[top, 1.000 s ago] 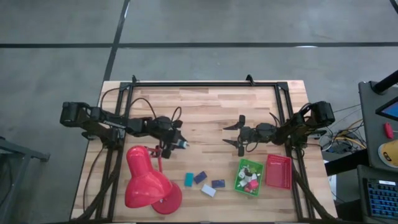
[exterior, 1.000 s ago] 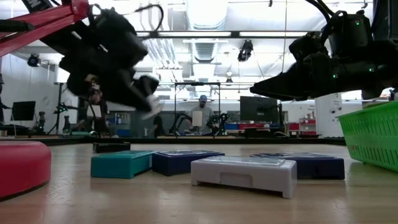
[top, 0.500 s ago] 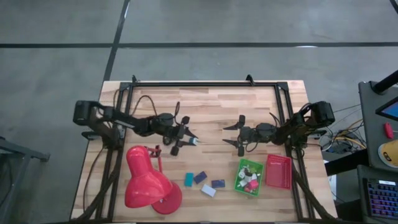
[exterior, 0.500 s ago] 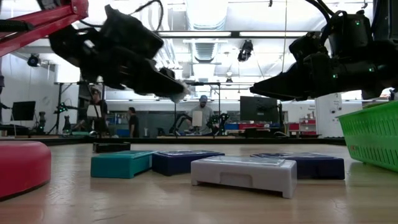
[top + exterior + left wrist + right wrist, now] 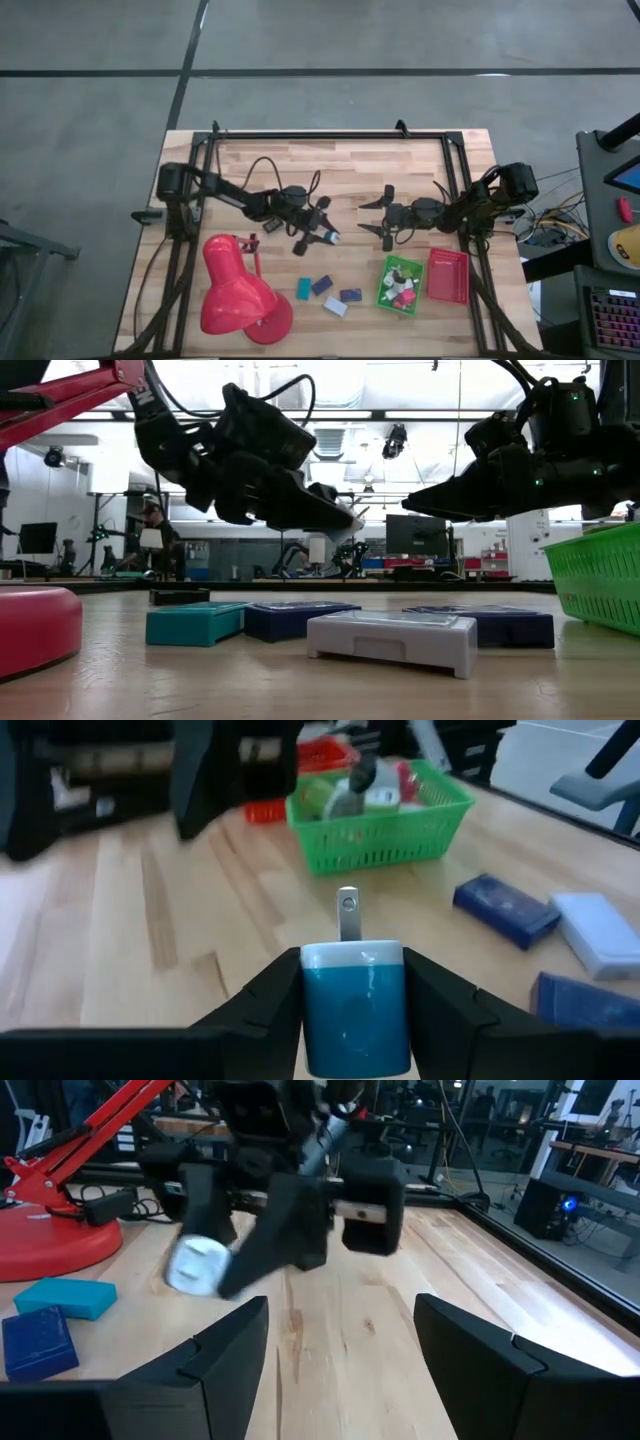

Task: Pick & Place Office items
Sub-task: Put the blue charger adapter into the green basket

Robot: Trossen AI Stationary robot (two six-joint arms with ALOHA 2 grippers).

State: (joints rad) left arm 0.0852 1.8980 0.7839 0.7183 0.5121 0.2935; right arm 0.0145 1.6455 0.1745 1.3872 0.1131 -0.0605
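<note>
My left gripper [image 5: 325, 237] hangs above the table's middle, shut on a small blue and white plug block [image 5: 354, 1005] with a metal prong [image 5: 347, 913]. The same block shows in the right wrist view [image 5: 198, 1265]. My right gripper [image 5: 387, 216] waits open to its right, with nothing between its fingers. Office items lie flat on the wood toward the near edge: a teal block [image 5: 304, 289], two dark blue blocks [image 5: 321, 285] [image 5: 350, 296] and a white one [image 5: 335, 307]. More items fill the green tray [image 5: 385, 296]. My left gripper pinches the plug block's blue body [image 5: 352, 1030] by its two sides between the two fingers [image 5: 268, 1005]. The white front end and the prong stick out past the fingertips. The fingers slant down toward the table's right side. The block is lifted clear of the table.
A big red desk lamp [image 5: 240, 295] stands at the near left, its arm reaching up past my left arm. A red tray [image 5: 447, 275] sits beside the green one at the near right. Bare wood lies between the two grippers and toward the far edge.
My left gripper has gone toward the table's right edge and slightly toward the near edge, keeping about the same height and tipping its fingers downward. It stays shut on the plug block, which has travelled with it clear of the table.
</note>
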